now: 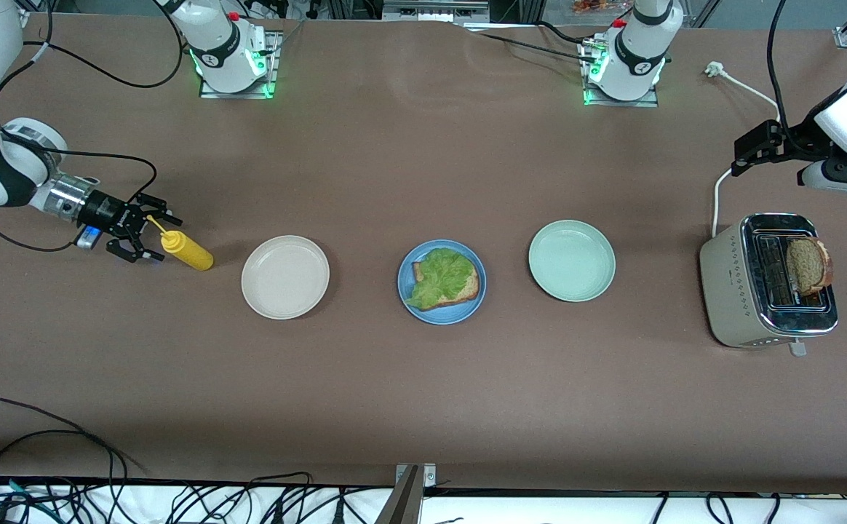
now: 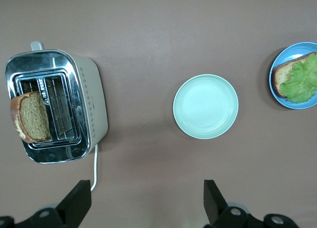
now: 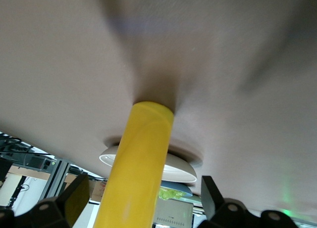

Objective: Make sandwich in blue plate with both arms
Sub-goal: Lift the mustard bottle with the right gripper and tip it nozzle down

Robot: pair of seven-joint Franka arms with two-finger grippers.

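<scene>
The blue plate (image 1: 442, 309) sits mid-table and holds one brown bread slice (image 1: 471, 285) with a green lettuce leaf (image 1: 442, 275) on top. It also shows in the left wrist view (image 2: 282, 97). A second bread slice (image 1: 809, 266) sticks up from a toaster slot (image 2: 30, 116). My right gripper (image 1: 156, 236) is open, its jaws on either side of the nozzle end of a yellow squeeze bottle (image 1: 189, 252) that stands upright on the table; the bottle (image 3: 138, 168) passes between the fingers. My left gripper (image 1: 747, 153) is open and empty (image 2: 147, 201), up over the table beside the toaster.
A cream plate (image 1: 285, 276) lies between the bottle and the blue plate. A pale green plate (image 1: 571, 260) lies between the blue plate and the cream toaster (image 1: 729, 291), whose white cord (image 1: 718, 196) runs toward the arm bases.
</scene>
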